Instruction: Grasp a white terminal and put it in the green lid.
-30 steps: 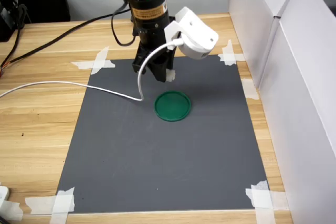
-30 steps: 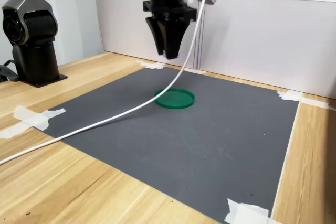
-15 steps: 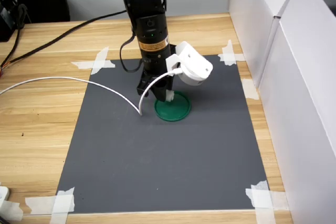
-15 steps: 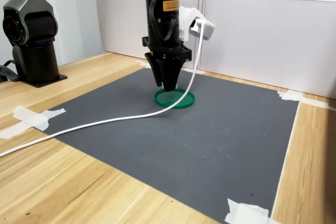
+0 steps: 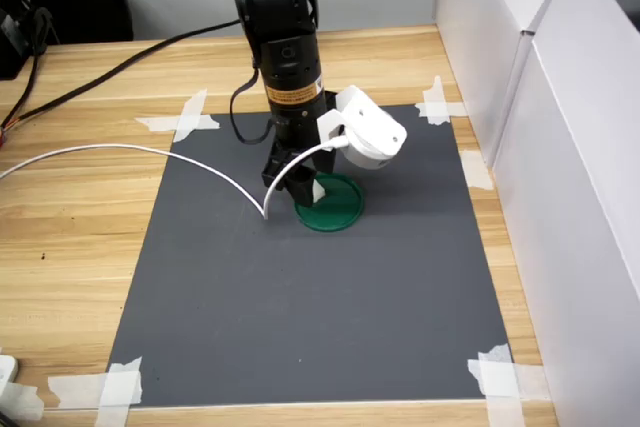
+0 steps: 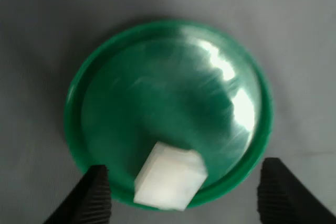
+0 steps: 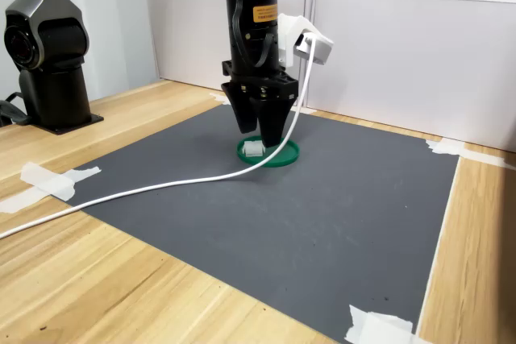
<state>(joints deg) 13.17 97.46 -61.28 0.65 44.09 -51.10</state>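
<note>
Grey mat: white terminal sits at green lid's rim; fingers spread apart, empty.

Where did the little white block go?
The white terminal lies inside the green lid, close to its rim, between the open gripper fingers. In the second exterior view it sits on the lid's left part, under the gripper.

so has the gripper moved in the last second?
Yes. The gripper dropped toward the mat, onto the green lid, and opened; white terminal lies inside.
</note>
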